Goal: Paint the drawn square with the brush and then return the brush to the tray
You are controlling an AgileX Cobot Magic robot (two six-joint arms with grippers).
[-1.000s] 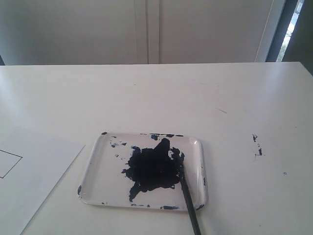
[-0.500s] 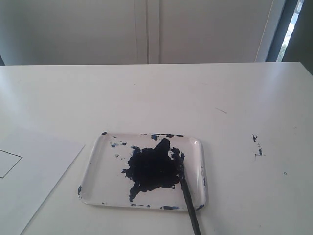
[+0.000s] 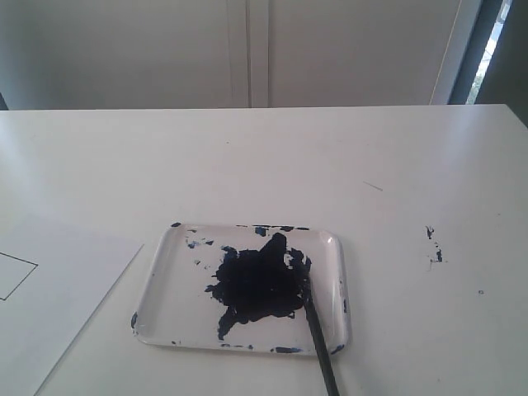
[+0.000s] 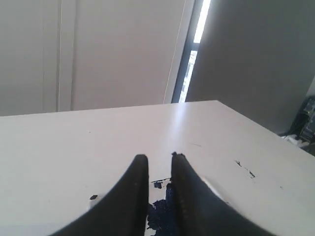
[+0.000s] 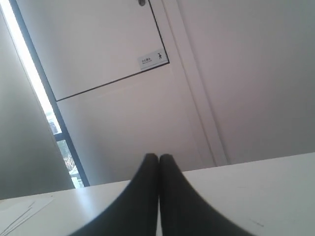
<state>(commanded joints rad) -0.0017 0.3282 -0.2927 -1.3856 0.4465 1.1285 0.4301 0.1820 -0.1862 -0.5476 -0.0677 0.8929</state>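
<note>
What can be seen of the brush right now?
The brush is long, slim and black-handled. It lies slanted in the tray, its head sunk in the dark paint blotch, where bristles cannot be told apart. The handle rests over the tray's near rim and runs out of the exterior view's lower edge. Nothing else touches its visible part.

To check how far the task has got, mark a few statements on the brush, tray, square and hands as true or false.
1. The brush lies with its bristles in the tray. True.
2. The square is painted in. False: its visible part is blank.
3. The right hand is shut. True.
4. The left hand grips the brush. False: it is empty, jaws slightly apart.
5. The paper lies right of the tray. False: it lies left of it in the exterior view.
</note>
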